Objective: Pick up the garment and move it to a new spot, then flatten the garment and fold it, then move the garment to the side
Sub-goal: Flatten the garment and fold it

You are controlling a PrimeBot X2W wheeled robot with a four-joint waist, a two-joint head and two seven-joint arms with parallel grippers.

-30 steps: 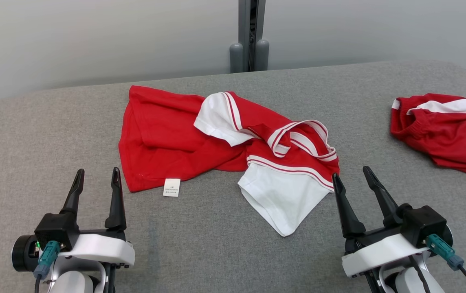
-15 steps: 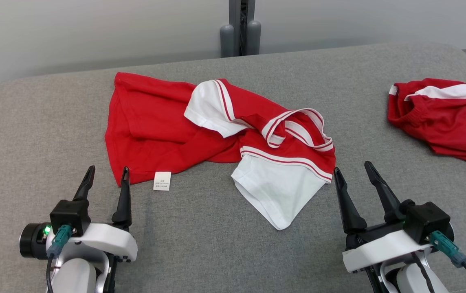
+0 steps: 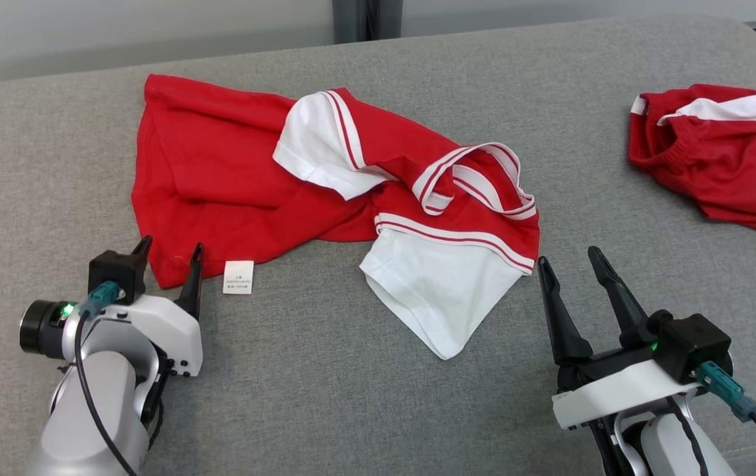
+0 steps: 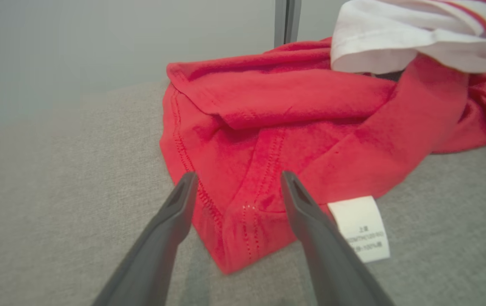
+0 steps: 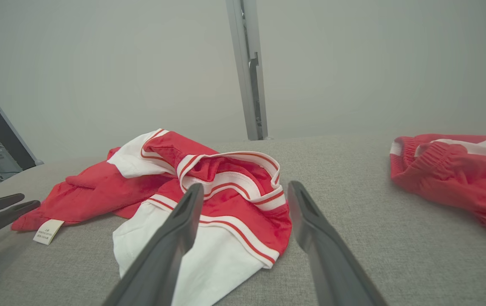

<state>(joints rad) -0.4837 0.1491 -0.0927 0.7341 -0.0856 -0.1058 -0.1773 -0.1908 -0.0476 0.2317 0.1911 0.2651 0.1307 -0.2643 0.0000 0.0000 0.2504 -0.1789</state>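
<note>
A crumpled red-and-white garment (image 3: 265, 178) lies across the middle of the grey padded table (image 3: 325, 396), its white care label (image 3: 238, 277) sticking out at the near hem. The left gripper (image 3: 173, 243), fingers spread, straddles the garment's near-left corner, gripping nothing. The right gripper (image 3: 567, 256), likewise spread wide and empty, stands just beside the garment's striped right edge. A second red garment (image 3: 715, 165) sits well apart at the table's far right
</note>
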